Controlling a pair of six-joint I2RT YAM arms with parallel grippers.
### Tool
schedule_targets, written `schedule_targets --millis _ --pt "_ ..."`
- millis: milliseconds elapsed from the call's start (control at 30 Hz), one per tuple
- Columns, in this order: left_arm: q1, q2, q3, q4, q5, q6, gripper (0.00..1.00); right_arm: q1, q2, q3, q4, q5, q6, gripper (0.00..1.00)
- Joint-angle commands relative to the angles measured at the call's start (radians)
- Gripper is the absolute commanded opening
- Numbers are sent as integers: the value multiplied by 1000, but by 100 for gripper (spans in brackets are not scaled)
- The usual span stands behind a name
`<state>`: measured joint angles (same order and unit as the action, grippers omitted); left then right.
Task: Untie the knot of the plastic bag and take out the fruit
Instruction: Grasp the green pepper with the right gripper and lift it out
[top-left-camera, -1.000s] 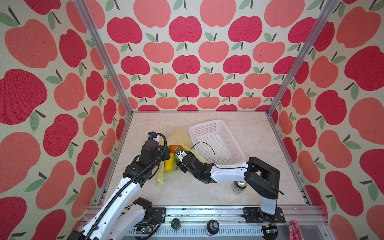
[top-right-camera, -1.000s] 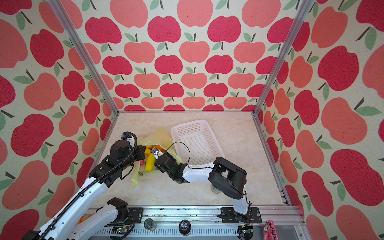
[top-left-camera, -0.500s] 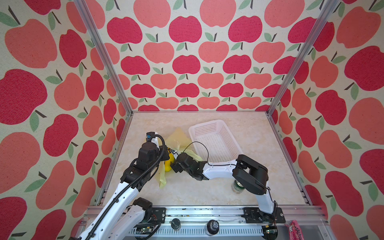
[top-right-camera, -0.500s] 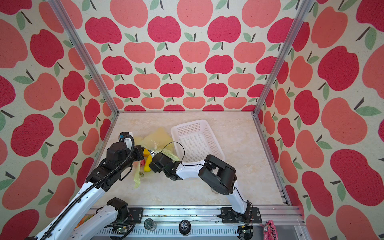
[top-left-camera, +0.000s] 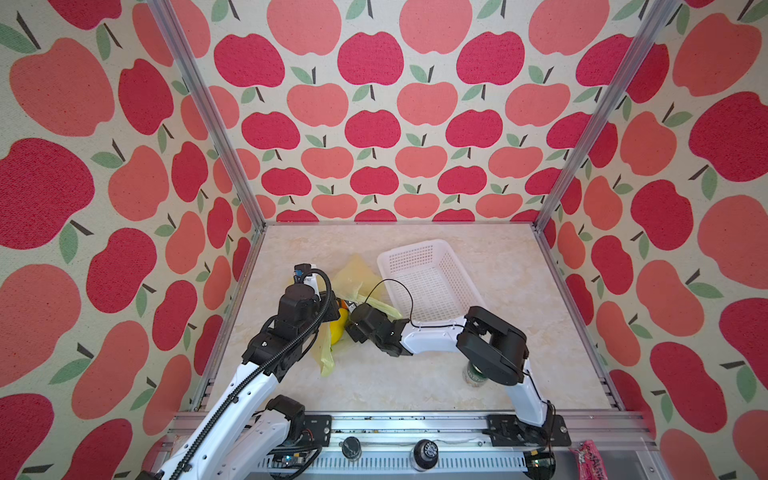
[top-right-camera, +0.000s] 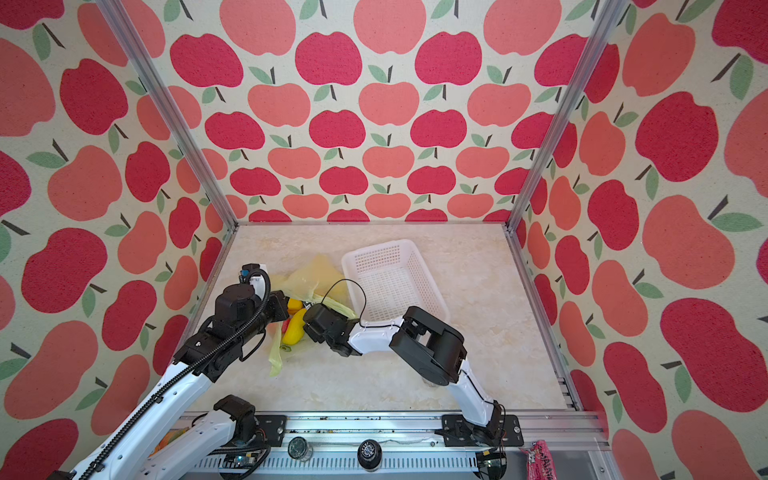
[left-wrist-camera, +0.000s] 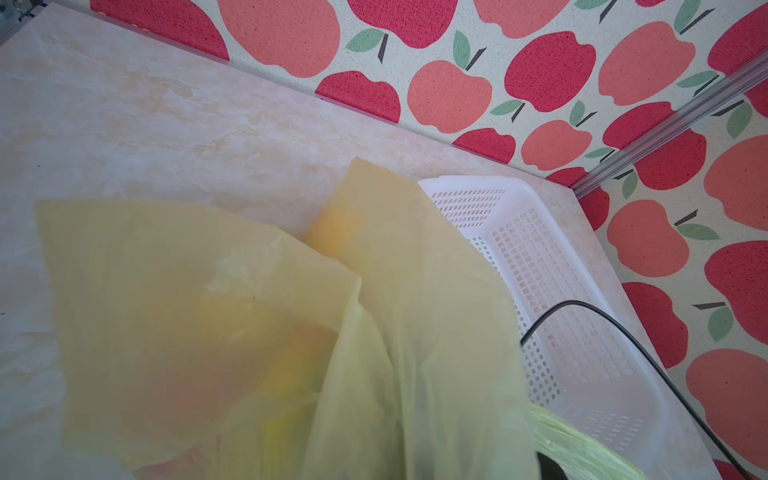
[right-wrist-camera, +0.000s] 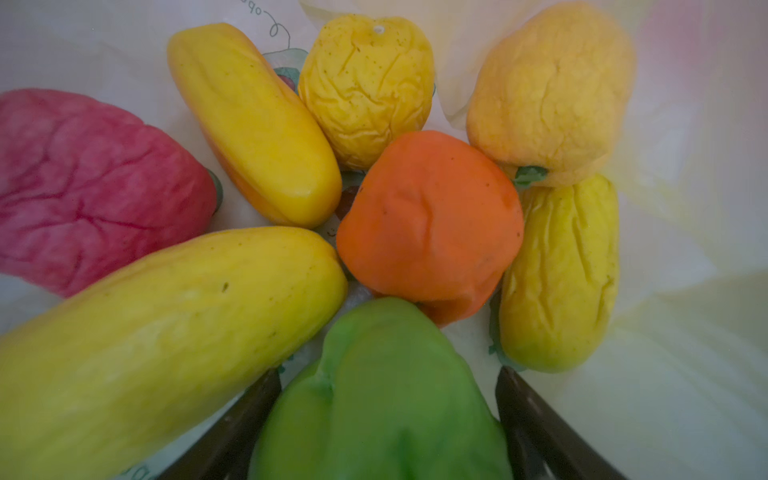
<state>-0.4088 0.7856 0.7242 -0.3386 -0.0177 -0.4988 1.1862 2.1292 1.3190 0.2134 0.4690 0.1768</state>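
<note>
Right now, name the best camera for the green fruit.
Right wrist view: the green fruit fills the foreground inside the right gripper. Neither top view shows it clearly; the left wrist shows only the bag.

The plastic bag (right-wrist-camera: 665, 374) carries green cursive print, of which only a fragment like "opo" can be read. Lettering on the pink packet (top-left-camera: 592, 457) is too small to read.

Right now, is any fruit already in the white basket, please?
No: in a top view the white basket shows only bare mesh, while the right wrist view shows the fruit inside the plastic bag.
</note>
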Motion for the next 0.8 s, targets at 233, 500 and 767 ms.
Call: schedule_targets --millis 233,500,767 --pt "0 7 7 6 -26 15 0 -7 -47 -29 48 -62 -26 63" --pt "5 13 9 2 -30 14 0 52 -203 -176 207 -85 -112 53" --pt "11 21 16 -12 -25 10 0 137 -265 -276 363 -77 -223 44"
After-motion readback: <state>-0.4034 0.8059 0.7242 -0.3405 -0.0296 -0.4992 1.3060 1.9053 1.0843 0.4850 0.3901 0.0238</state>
